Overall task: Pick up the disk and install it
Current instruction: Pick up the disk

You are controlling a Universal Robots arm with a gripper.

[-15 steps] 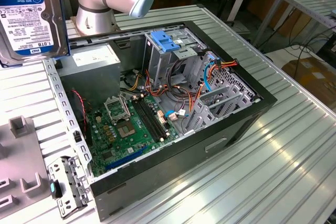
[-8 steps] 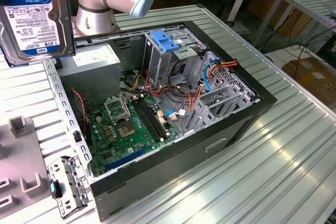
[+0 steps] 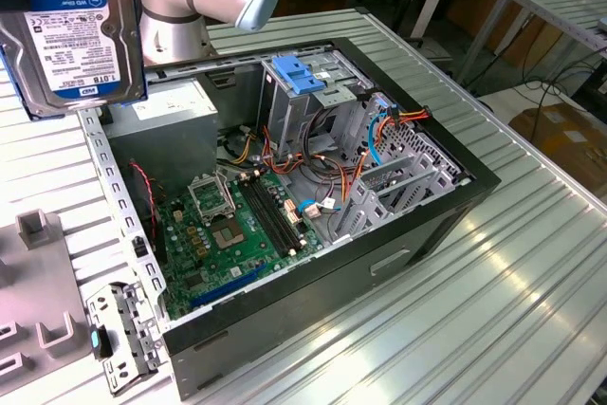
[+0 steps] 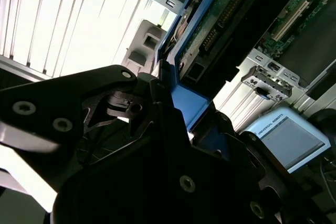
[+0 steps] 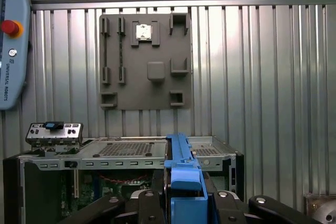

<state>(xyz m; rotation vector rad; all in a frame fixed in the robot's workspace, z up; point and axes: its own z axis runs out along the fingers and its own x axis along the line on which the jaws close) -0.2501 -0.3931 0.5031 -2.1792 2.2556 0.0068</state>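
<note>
The disk (image 3: 71,30) is a silver hard drive with a blue-and-white label and blue side rails. It hangs in the air at the exterior view's upper left, above the table and off the left side of the open computer case (image 3: 455,196). In the first wrist view its blue rail (image 5: 181,174) stands edge-on between my black fingers (image 5: 152,203). My gripper (image 5: 181,205) is shut on the disk. In the second wrist view the disk's green circuit-board underside (image 4: 220,19) reaches away from my gripper (image 4: 178,106).
Inside the case are a green motherboard (image 3: 237,225), a grey power-supply box (image 3: 171,106) and a drive bay topped by a light-blue bracket (image 3: 299,73). A grey fixture plate (image 5: 144,61) and a loose metal bracket (image 3: 123,329) lie on the ribbed table. A teach pendant (image 5: 10,40) lies nearby.
</note>
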